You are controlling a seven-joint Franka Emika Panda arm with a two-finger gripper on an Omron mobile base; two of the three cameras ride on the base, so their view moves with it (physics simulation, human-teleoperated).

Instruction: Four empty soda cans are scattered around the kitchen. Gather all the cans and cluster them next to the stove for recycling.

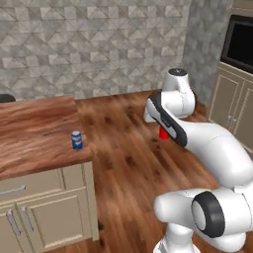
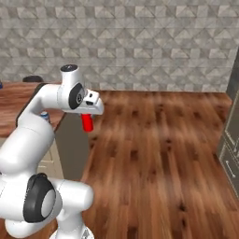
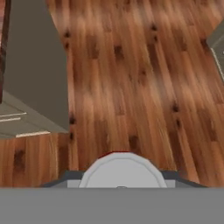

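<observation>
- The gripper is clamping a red soda can; the can is hanging below the hand, out over the wood floor, just off the end of the counter.
- In the left base view the same red can is peeking out under the forearm, mostly hidden by the arm.
- In the hand view the can's silvery top is sitting right at the bottom between the fingers, so the jaws are closing on the can body rather than fully shutting.
- A blue soda can is standing upright on the reddish-brown countertop, near its front right corner, well apart from the arm.
- A dark round shape is showing at the far left edge of the counter; too little of it to say whether it belongs to the stove.
- Judgement: one can in hand, carry leg still ahead, drop-off spot not confirmed from here.
- Risks:
  - The can is hanging over bare floor; any grip slip is dropping it and it is rolling away.
  - Swinging the arm back over the counter low is risking a clip on the counter edge or the cabinet side.
  - A wide sweep across the top is risking a knock on the blue can, tipping it off the corner.
</observation>
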